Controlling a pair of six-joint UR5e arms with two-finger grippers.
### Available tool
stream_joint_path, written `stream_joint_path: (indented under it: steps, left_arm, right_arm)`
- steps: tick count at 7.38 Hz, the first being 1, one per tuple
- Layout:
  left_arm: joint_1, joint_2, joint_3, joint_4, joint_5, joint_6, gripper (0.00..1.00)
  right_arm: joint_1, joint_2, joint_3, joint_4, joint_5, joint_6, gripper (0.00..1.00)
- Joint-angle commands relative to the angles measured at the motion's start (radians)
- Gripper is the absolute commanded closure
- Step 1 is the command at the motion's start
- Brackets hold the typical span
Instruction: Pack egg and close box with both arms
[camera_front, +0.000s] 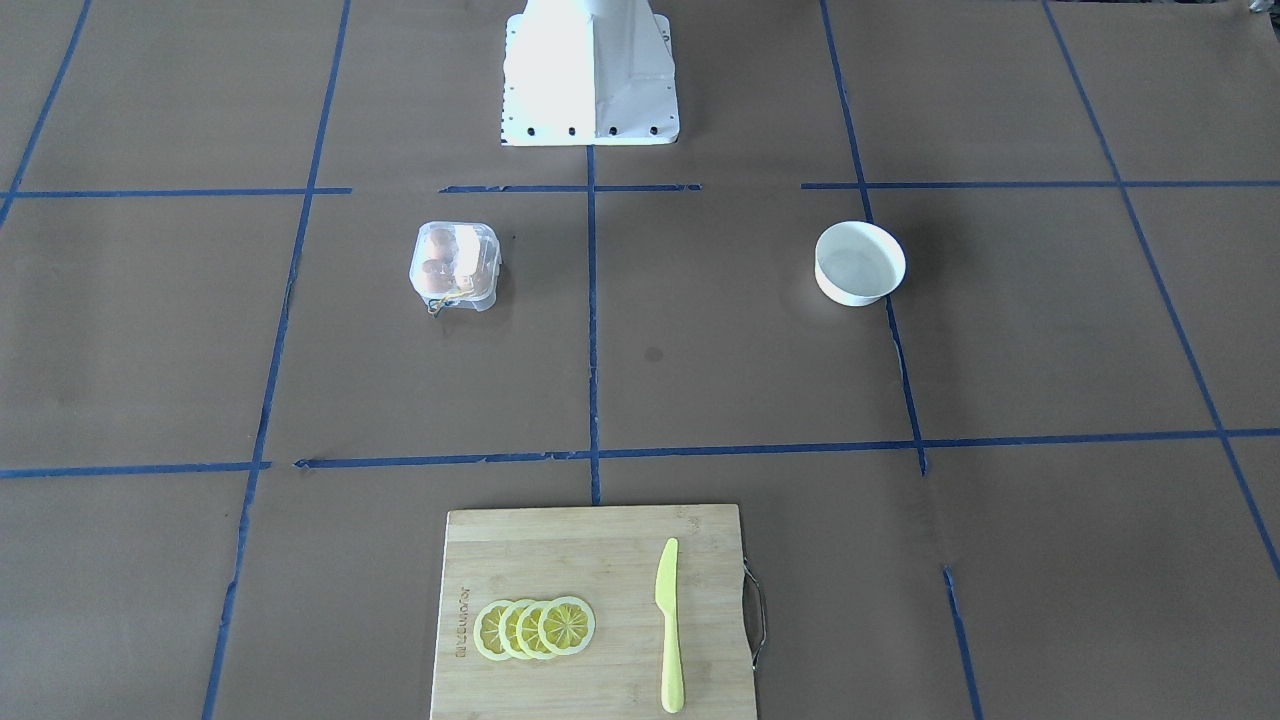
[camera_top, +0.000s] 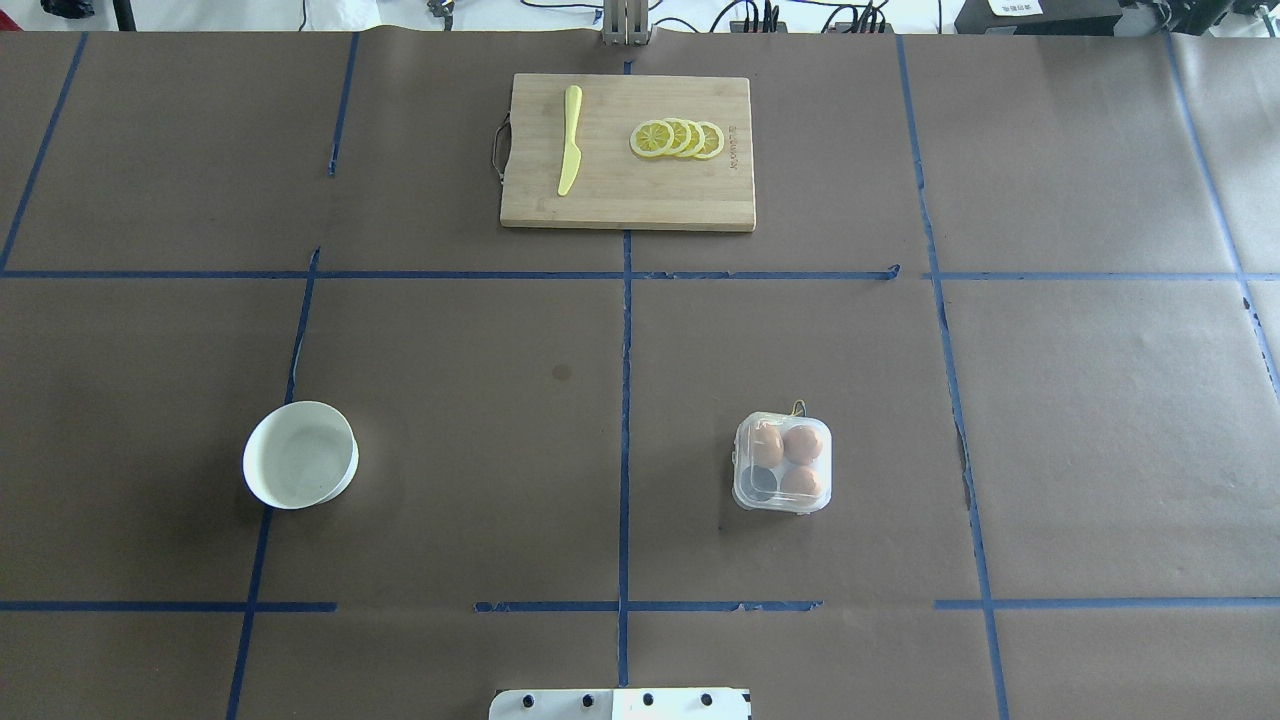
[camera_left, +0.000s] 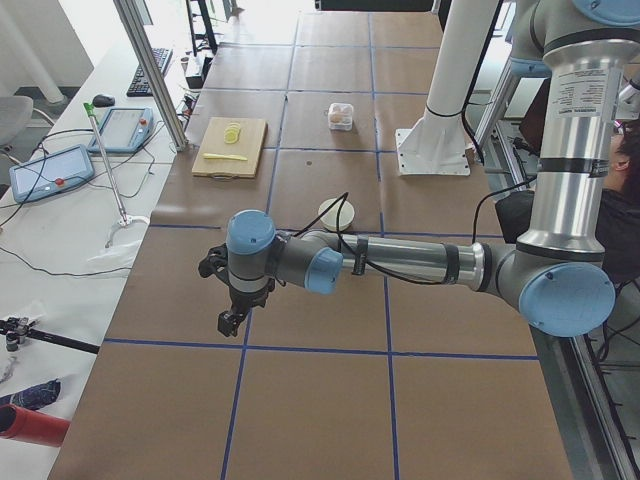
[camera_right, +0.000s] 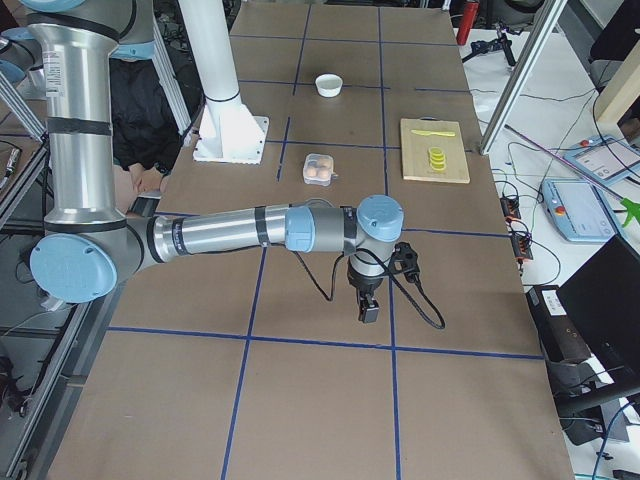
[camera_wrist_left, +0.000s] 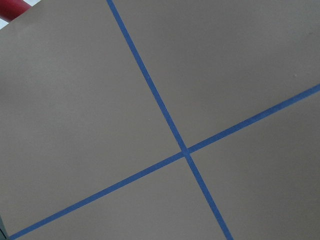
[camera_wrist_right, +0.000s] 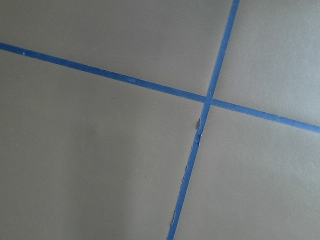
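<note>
While both grippers hang over bare table far out to the sides, the box (camera_top: 782, 462) sits on the brown paper in the robot's right half, a little in front of the white pedestal (camera_front: 590, 70). Its clear lid appears to lie down over the cups, with the thin yellowish loop (camera_top: 798, 407) at its far edge. Three brown eggs (camera_top: 803, 443) show through the lid: two in the far cups and one in the near right cup.

Seen from the right end of the table, the right arm (camera_right: 220, 232) stretches out low with the right gripper (camera_right: 367, 310) pointing down above the paper, well apart from the box, which lies beyond the forearm toward the middle of the table. From the left end, the left arm (camera_left: 400, 262) reaches out likewise, and the left gripper (camera_left: 230, 322) is farther from the box again, with the white bowl (camera_top: 300, 455) between them. Whether either pair of jaws is wide or narrow cannot be told from these side views. Both wrist cameras show paper and crossed blue tape (camera_wrist_left: 186, 150), the left one also part of a red object in a corner.

At the far edge lies a cutting board (camera_top: 620, 200) with a yellow knife (camera_top: 570, 140) and lemon slices (camera_top: 678, 138).
</note>
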Motion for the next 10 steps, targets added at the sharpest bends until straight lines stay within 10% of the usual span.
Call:
stream_joint_path:
  steps: [1, 10]
  left_arm:
    - [-0.018, 0.049, -0.006, -0.005, -0.019, -0.07, 0.0]
    - [-0.018, 0.037, -0.017, 0.258, -0.058, -0.226, 0.0]
  right_arm:
    - [0.03, -0.009, -0.011, -0.001, 0.007, 0.005, 0.0]
    - [0.127, -0.013, -0.087, -0.001, 0.052, 0.003, 0.0]
